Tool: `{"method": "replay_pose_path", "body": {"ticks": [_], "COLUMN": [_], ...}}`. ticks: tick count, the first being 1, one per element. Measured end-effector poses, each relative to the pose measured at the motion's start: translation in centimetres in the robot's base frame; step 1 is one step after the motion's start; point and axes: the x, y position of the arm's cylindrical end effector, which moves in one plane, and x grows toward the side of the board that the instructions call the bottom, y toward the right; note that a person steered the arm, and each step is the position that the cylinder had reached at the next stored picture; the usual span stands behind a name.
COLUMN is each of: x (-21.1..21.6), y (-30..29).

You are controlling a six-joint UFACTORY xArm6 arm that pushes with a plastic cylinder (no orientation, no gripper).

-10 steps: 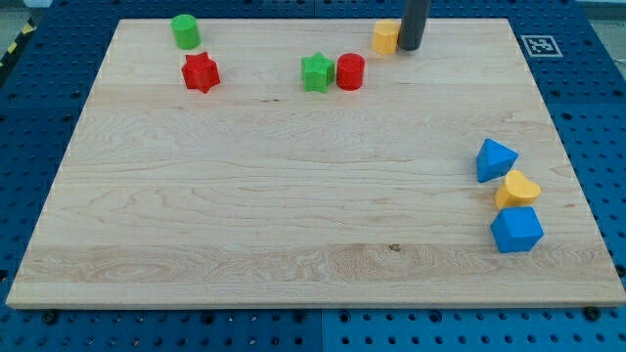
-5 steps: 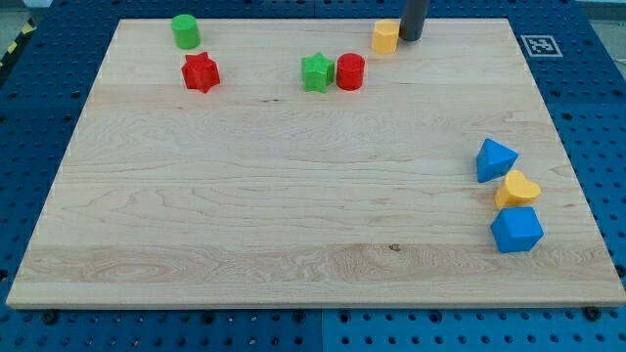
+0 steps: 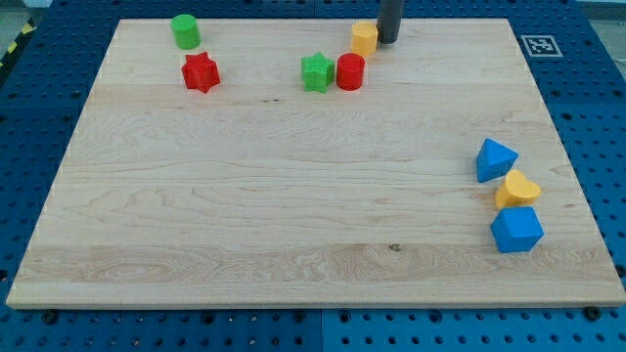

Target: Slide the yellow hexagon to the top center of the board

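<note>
My tip (image 3: 388, 41) rests on the board (image 3: 293, 215) near its top edge, a little to the view's right of centre. There are no jaws here to open or close: the arm ends in a plain dark rod, and it grips nothing.

The yellow hexagon (image 3: 364, 38) sits just to the view's left of my tip, touching it or very nearly so; the gap is too fine to judge. It lies close to the board's top edge, slightly right of the top centre.

Below and to the left of my tip stands the red cylinder (image 3: 350, 71), near the hexagon but apart from it. The green star (image 3: 316, 72) is just beside the cylinder on its left, the two almost touching.

Well to the left of my tip, the green cylinder (image 3: 185, 31) stands near the top left corner, with the red star (image 3: 200, 72) just below it and slightly to its right.

Far below and to the right of my tip, three blocks cluster by the right edge. The blue pyramid-like block (image 3: 495, 159) is uppermost, the yellow heart (image 3: 516, 189) sits just below it, and the blue cube (image 3: 515, 230) lies under the heart, touching it.

A printed marker (image 3: 539, 45) sits off the board's top right corner, to the right of my tip.
</note>
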Motion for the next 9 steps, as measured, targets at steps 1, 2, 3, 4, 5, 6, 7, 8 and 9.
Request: {"method": "replay_pose_path", "body": {"ticks": [1,2,3,4,5,6,7,8,9], "x": [0.0,0.0,0.0,0.3,1.3,1.3,1.3,1.3,1.3], "y": [-0.5,-0.5,-0.4,-0.4,-0.4,-0.4,-0.9,-2.5,-3.8]}}
